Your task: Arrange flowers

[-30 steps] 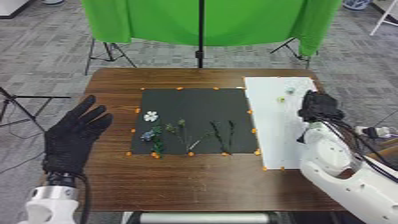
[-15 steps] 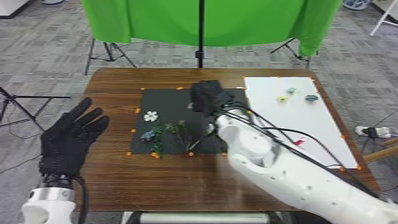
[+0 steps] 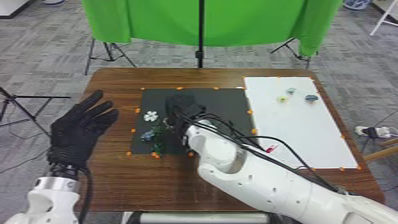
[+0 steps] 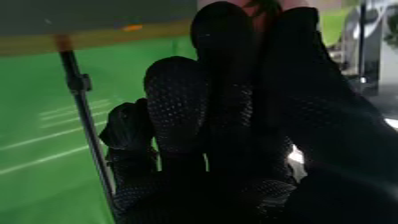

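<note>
My right hand (image 3: 184, 105) is over the black mat (image 3: 231, 105), hiding part of the stems there. In the right wrist view, the fingertips and thumb of my right hand (image 4: 222, 100) pinch a pinkish flower (image 4: 296, 4) with a bit of green on it. Left of that hand in the head view lie a white flower (image 3: 151, 116), a bluish flower (image 3: 147, 135) and a leafy green stem (image 3: 158, 142). My left hand (image 3: 78, 131) is open at the table's left edge, fingers straight.
On the white sheet (image 3: 305, 125) right of the mat rest a yellow flower (image 3: 282, 99), a pale one (image 3: 290, 91) and a grey-blue one (image 3: 311, 98). Orange markers line mat and sheet. My right forearm crosses the sheet's near corner.
From the white sheet's right side, my right hand has swung left over the mat, then slightly farther left and nearer. The grey-blue flower is now uncovered. My left hand has shifted slightly.
</note>
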You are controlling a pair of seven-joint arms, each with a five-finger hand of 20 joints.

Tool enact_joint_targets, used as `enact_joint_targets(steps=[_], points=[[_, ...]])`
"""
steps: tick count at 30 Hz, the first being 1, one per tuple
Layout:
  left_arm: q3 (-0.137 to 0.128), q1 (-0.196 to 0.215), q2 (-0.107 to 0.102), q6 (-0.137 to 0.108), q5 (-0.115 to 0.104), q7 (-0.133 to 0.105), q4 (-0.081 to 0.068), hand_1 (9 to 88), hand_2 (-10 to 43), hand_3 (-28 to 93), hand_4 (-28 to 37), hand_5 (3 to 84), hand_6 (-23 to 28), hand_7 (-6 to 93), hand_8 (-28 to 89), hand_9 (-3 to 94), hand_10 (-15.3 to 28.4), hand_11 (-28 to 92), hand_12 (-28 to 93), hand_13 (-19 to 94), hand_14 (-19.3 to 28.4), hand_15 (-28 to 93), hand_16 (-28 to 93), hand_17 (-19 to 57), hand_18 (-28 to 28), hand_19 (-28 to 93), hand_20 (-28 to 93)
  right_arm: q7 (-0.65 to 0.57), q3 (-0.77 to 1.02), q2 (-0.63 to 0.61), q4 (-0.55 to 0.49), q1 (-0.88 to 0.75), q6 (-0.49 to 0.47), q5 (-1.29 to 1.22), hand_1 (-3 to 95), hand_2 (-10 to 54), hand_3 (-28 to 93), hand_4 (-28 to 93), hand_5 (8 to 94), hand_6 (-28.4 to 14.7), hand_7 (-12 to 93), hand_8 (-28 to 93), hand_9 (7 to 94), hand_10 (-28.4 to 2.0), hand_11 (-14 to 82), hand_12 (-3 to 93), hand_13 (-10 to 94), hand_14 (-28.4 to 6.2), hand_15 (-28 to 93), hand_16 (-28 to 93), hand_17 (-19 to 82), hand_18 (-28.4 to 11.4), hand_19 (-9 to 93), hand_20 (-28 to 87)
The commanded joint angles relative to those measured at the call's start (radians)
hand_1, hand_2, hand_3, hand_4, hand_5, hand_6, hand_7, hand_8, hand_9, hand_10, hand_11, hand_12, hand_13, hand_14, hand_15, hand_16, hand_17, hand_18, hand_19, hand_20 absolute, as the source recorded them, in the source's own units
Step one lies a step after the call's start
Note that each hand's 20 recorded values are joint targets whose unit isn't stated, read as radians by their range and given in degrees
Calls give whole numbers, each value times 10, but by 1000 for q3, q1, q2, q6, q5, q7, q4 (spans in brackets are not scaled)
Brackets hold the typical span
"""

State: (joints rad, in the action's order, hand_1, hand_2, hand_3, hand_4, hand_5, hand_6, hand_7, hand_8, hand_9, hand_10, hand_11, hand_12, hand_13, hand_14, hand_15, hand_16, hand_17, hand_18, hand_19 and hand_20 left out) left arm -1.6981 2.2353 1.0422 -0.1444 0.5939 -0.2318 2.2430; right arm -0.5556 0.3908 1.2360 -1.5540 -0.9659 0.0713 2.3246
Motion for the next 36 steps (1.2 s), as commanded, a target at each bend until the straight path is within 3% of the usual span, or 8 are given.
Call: enact_joint_targets(steps=[1,6,9,18,20,22,30,36], points=[[12,-17,12,34,14,23,-16,237,57,807,-236,401,109,114,-85,356,207,251,114,264,283,527,-87,-79,272,559,207,-92,-43,8,12,48,-33,29,529,-95,601,-283,788,52,120,-26,851,-81,322,259,689,-81,759,175,290,-216,932,511],[11,-10,13,30,12,20,-16,238,56,809,-231,401,109,114,-85,355,207,250,114,262,283,526,-87,-79,272,559,207,-91,-14,18,2,30,-75,46,487,-95,648,-283,752,48,127,-37,835,-88,352,247,684,-87,772,177,288,-218,932,511],[13,-8,14,29,10,19,-16,240,57,807,-231,401,108,114,-85,355,207,250,114,262,282,524,-87,-79,272,559,207,-75,15,23,-17,6,-123,66,425,-95,726,-283,696,41,133,-114,810,-98,409,209,674,-94,790,185,282,-223,932,524],[5,24,19,19,2,9,-12,240,56,808,-229,402,109,114,-85,355,207,250,115,263,282,526,-87,-79,271,558,207,-78,52,3,-80,-7,-128,65,390,-95,726,-283,633,20,132,-122,744,-114,536,218,645,-106,869,200,274,-230,932,553],[4,46,24,-1,-10,-2,-10,239,56,808,-230,403,109,114,-85,355,206,251,115,263,282,526,-87,-79,271,558,207,-85,86,-16,-112,-23,-118,52,388,-95,725,-283,629,18,132,-122,738,-115,541,215,642,-107,871,199,273,-231,932,555],[-4,77,23,-5,-12,-22,-3,240,56,808,-230,403,109,114,-85,355,206,251,115,262,282,525,-87,-79,271,558,208,-101,108,-56,-150,-26,-100,35,380,-95,727,-283,627,17,130,-122,734,-118,541,212,637,-108,870,197,271,-232,932,557],[10,112,1,-31,-39,-74,4,236,58,806,-235,402,109,115,-85,356,206,253,115,262,282,526,-86,-78,271,559,210,-209,274,-313,-280,-56,-10,-76,372,-95,726,-283,602,4,124,-120,710,-133,448,174,604,-121,838,169,253,-233,931,547],[20,123,-4,-42,-45,-97,3,232,59,806,-243,401,108,115,-85,356,206,254,115,262,283,526,-86,-78,271,559,211,-316,298,-497,-231,-31,89,-166,370,-95,728,-283,596,-1,122,-118,693,-142,354,153,587,-128,816,148,249,-234,931,543]])
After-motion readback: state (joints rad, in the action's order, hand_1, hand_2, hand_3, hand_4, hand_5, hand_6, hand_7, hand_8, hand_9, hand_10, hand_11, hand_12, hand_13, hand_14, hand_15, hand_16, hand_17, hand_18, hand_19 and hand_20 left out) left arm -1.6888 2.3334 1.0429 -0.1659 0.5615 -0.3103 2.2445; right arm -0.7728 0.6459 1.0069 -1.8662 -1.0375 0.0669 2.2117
